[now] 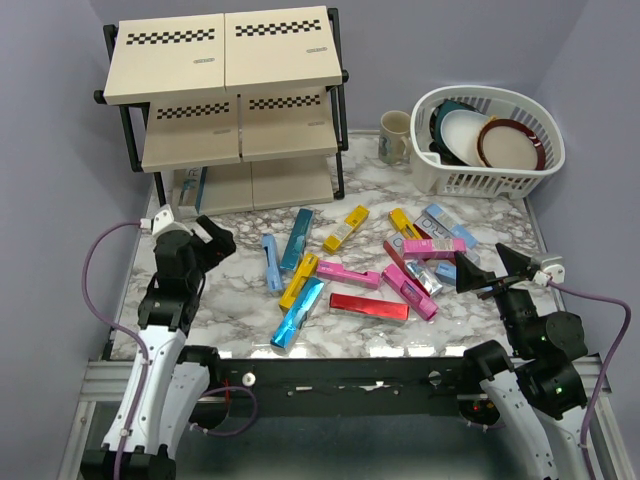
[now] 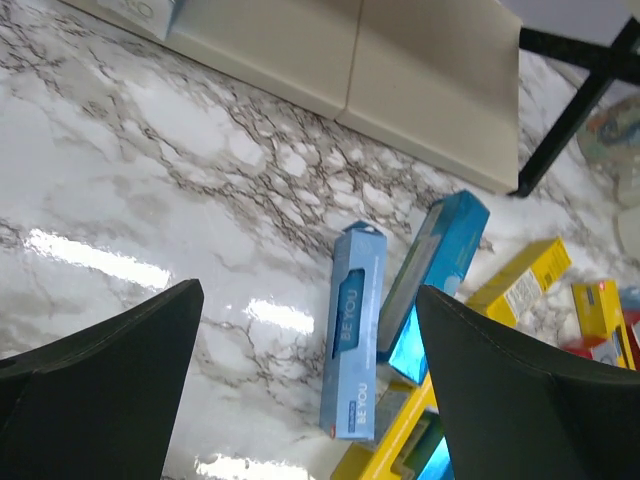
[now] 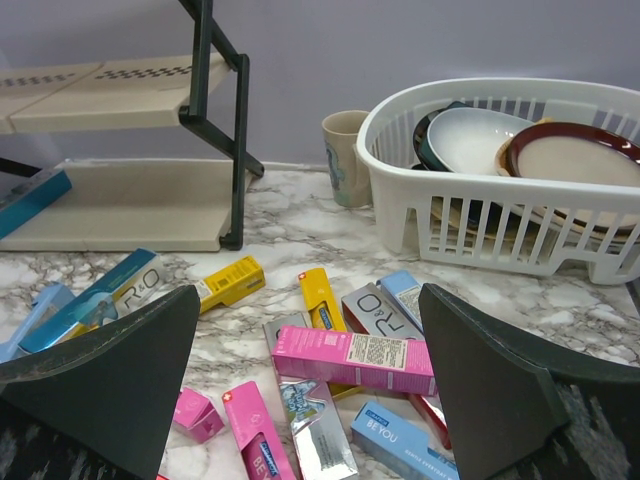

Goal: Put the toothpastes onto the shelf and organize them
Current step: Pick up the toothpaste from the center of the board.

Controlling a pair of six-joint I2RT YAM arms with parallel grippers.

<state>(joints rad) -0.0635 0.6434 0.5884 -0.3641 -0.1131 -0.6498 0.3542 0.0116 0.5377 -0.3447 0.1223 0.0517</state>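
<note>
Top view: toothpastes (image 1: 368, 307) lie scattered on the marble bench (image 1: 230, 310) before the shelf (image 1: 225, 60); left pincer (image 1: 212, 240) and right pincer (image 1: 492, 268) gape empty. Left wrist: blue carton (image 2: 355, 340) ahead of parted jaws. Right wrist: pink carton (image 3: 355, 362) ahead, basket (image 3: 500, 230) beyond.

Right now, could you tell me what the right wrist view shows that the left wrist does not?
Only right wrist: the white dish basket holding bowls and a plate, the shelf's checkered upper board, the open right end effector. Only left wrist: the open left end effector, the whole light blue BEYOU carton. Both: the shelf's bottom board, the teal toothpaste carton, a yellow carton beside it.
</note>
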